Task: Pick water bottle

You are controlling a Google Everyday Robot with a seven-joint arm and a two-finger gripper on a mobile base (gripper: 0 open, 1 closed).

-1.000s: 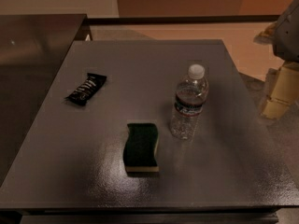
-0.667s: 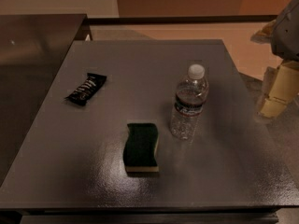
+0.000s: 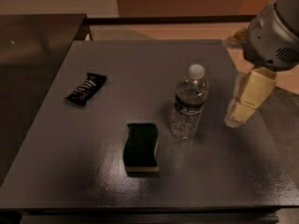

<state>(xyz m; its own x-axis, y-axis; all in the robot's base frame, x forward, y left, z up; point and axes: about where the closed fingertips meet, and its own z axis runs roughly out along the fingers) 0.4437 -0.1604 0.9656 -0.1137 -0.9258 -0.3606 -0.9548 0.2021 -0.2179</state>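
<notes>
The water bottle (image 3: 188, 102) stands upright on the grey table (image 3: 140, 69), right of centre. It is clear and ribbed, with a white cap and a dark label band. My gripper (image 3: 246, 98) hangs from the grey arm at the right edge of the table, to the right of the bottle and apart from it, at about the height of the bottle's body. It holds nothing.
A green sponge (image 3: 141, 146) with a yellow underside lies just left of and in front of the bottle. A black snack bar (image 3: 86, 89) lies at the left of the table. A dark counter (image 3: 32, 41) stands to the far left.
My gripper has moved left, in over the table's right edge and closer to the bottle. The bottle, sponge and snack bar have not moved.
</notes>
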